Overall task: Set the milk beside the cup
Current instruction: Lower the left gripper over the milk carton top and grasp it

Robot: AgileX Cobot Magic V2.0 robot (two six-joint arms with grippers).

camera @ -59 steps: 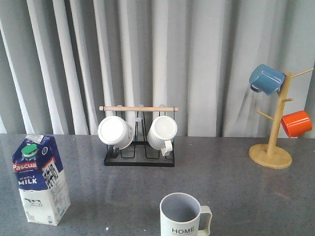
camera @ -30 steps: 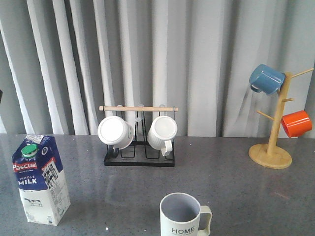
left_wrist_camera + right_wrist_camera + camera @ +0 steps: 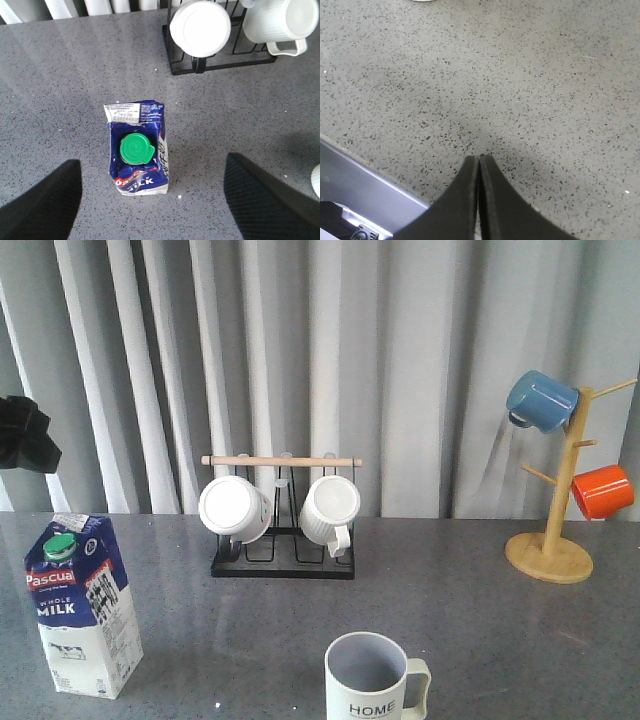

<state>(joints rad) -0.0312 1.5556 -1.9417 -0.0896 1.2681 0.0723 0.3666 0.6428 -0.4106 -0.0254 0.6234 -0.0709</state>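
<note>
Milk, a tall blue-and-white gable-top carton (image 3: 82,605) with a green round cap, stands upright at the near left of the grey speckled table (image 3: 480,620) in the front view, well apart from the smooth white mug (image 3: 372,678) lettered "HOME". A dark part of the left arm (image 3: 25,435) shows high above it.

From the left wrist, the left gripper (image 3: 150,200) hangs over the carton, fingers (image 3: 42,207) spread wide either side, touching nothing. It looks stiff but crushable, possibly heavy; I'd take the flat sides below the gable.

From the right wrist, the right gripper (image 3: 479,165) is closed on nothing above bare table.
</note>
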